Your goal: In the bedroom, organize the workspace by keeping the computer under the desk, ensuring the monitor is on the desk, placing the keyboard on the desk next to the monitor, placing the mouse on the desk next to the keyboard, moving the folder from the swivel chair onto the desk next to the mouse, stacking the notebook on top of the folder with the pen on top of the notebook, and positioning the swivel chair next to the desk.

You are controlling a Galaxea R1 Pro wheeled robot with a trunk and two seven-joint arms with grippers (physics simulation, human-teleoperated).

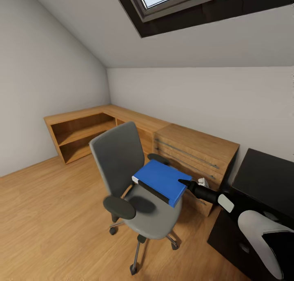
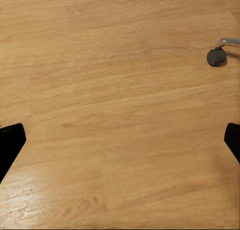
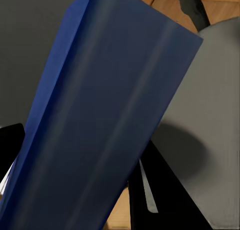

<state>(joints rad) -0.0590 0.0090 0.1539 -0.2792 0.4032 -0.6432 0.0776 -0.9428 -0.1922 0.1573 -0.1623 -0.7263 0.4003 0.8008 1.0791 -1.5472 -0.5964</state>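
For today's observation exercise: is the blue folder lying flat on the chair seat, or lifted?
Lifted: the folder is tilted above the swivel chair seat, casting a shadow, with the right gripper at its edge.

Head view high over swivel chair (image 1: 134, 183) and folder (image 1: 161, 181); right wrist close against both; left wrist floorward.

From the head camera, we see our right arm (image 1: 261, 236) reaching in from the lower right — a bulky white shell near the shoulder end, then a black forearm (image 1: 206, 193) with a white band, stretched out to the left. Its right gripper (image 1: 182, 184) is at the near edge of the blue folder (image 1: 161, 180), which sits tilted above the seat; whether the jaws are closed on it we cannot tell. In the left wrist camera, the left gripper's (image 2: 120, 145) two black fingertips (image 2: 10, 142) sit at opposite edges — spread wide apart, nothing between them.
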